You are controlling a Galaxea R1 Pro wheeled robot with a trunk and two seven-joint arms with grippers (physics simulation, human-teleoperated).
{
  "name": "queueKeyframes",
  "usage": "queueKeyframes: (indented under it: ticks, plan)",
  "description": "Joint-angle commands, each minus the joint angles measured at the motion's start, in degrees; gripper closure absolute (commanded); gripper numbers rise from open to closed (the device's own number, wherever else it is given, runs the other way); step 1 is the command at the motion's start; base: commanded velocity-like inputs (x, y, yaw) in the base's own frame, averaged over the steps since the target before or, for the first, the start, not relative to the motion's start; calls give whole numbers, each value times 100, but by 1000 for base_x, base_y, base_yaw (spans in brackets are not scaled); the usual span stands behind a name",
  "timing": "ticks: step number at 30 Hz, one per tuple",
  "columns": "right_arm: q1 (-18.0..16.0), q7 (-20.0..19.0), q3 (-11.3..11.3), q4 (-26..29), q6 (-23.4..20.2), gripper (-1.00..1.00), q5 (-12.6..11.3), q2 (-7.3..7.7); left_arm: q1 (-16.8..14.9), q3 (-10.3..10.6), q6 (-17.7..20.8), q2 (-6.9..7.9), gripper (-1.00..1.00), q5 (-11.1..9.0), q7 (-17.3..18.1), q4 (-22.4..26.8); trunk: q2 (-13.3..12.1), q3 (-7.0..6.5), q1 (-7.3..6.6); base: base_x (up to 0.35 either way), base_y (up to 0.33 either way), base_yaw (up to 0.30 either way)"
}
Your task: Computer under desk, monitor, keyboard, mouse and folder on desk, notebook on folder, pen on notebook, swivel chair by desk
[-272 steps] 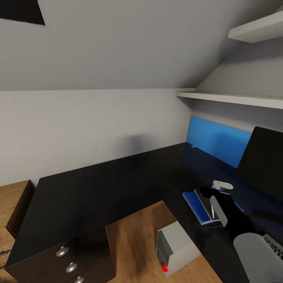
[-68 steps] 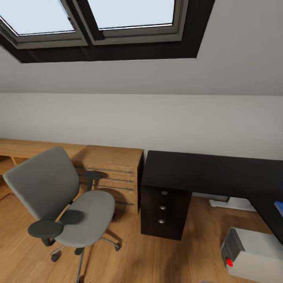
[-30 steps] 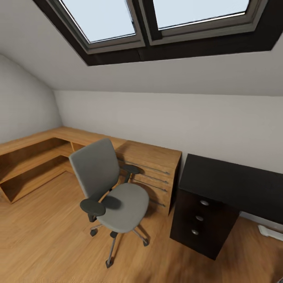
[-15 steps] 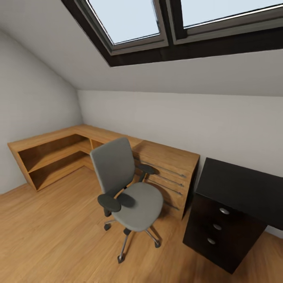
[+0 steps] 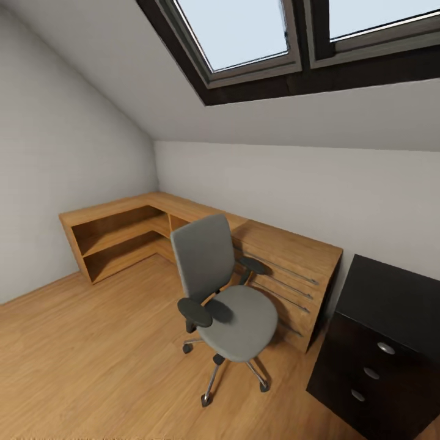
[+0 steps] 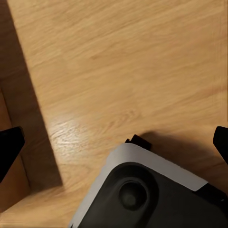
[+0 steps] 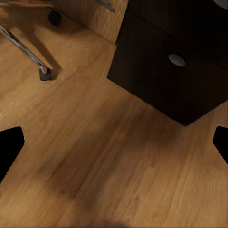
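The grey swivel chair (image 5: 223, 293) stands on the wood floor in the middle of the head view, its seat bare and its back toward the low wooden cabinet. The black desk (image 5: 391, 293) with its three-knob drawer unit (image 5: 366, 373) is at the lower right, a short gap from the chair. In the right wrist view my right gripper (image 7: 114, 147) hangs open over the floor near the drawer unit (image 7: 175, 71) and a chair castor (image 7: 45, 73). My left gripper (image 6: 114, 147) is open above bare floor, with nothing between its fingers.
A low light-wood L-shaped cabinet (image 5: 122, 226) runs along the walls behind the chair. A skylight (image 5: 244, 30) sits in the sloped ceiling. Open plank floor (image 5: 91, 354) spreads left of the chair. Part of my own grey-and-black base (image 6: 142, 194) lies under the left gripper.
The head view has swung left: desk and chair have slid rightward in the picture, and the computer, monitor and blue folder have left it. The chair itself has not moved.
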State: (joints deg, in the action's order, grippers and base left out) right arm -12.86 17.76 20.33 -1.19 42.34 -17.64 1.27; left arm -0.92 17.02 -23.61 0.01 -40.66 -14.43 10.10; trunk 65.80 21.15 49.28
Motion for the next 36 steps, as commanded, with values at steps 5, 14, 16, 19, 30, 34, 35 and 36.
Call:
queueKeyframes:
  ticks: [5, 14, 16, 19, 30, 34, 35, 36]
  plan:
    - [-4, 26, 50, -13, 13, -100, -20, -6, -5, 80, -8, 1, -100, -20, -42, -6, 4, 4, 1, 133, 127, 286]
    - [-5, 26, 53, -13, 5, -100, -20, -12, -5, 89, 18, 0, -100, -27, -42, -8, 4, 3, 1, 115, 266, 285]
    - [-6, 26, 56, -13, 4, -100, -20, -12, -5, 91, 21, -4, -100, -27, -42, -8, 4, 3, 1, 33, 295, 285]
    - [-4, 26, 58, -13, -5, -100, -20, -19, -5, 95, 17, -8, -100, -26, -42, -8, 4, 3, 1, 10, 122, 285]
    - [-5, 26, 58, -14, -14, -100, -19, -21, -5, 99, 34, -9, -100, -29, -42, -8, 4, 3, 1, 1, 15, 286]
    - [-4, 26, 58, -13, -20, -100, -17, -21, -5, 99, 40, -9, -100, -29, -42, -8, 4, 3, 1, 0, 2, 286]
    - [-5, 26, 58, -13, -21, -100, -16, -21, -5, 99, 42, -9, -100, -29, -42, -8, 4, 3, 1, 0, 1, 286]
    - [-5, 26, 58, -13, -23, -100, -16, -21, -5, 99, 43, -9, -100, -29, -42, -10, 4, 3, 1, 0, 1, 286]
